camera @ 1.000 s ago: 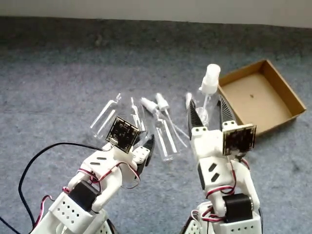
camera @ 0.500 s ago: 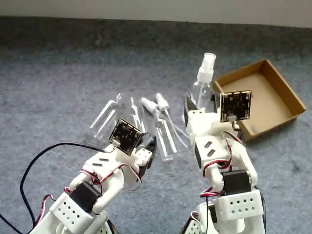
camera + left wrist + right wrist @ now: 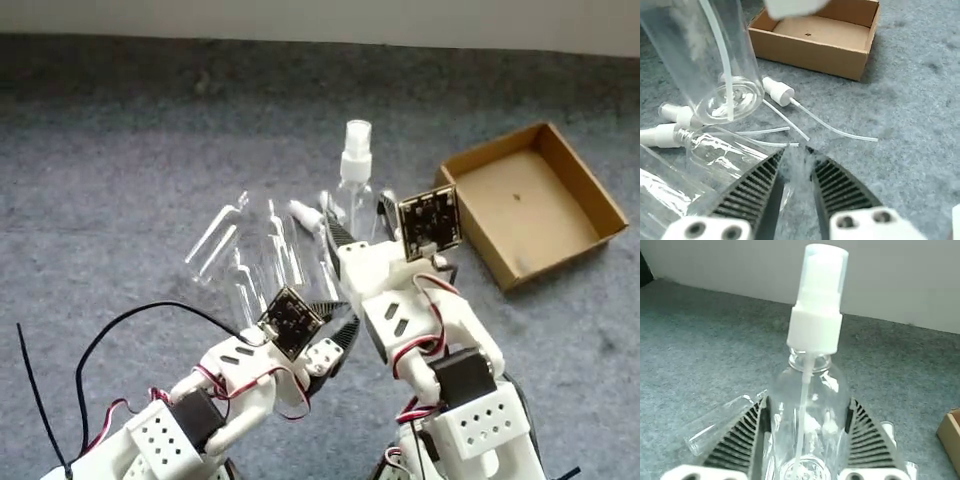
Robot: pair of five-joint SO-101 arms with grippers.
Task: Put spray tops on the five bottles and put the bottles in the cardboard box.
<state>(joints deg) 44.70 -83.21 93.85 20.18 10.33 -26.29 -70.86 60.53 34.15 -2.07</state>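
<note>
**Bottle [image 3: 357,185] capped and gripped, not yet boxed**

Nearest, the left gripper [image 3: 795,150] hangs low over the uncapped bottles [image 3: 255,262] on the carpet [image 3: 120,150]. Its jaws are a narrow slit apart and empty, probably lined up for the next pick. Loose spray tops [image 3: 777,90] lie just beyond. Farther, the right gripper [image 3: 807,409] clamps the bottle's body upright, likely to keep its top seated. The cardboard box [image 3: 565,255] sits far right, well apart.

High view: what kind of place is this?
Probably an indoor robot practice spot: grey carpet-like cover, a plain wall behind, a cardboard box, the right gripper holding a spray bottle.
</note>
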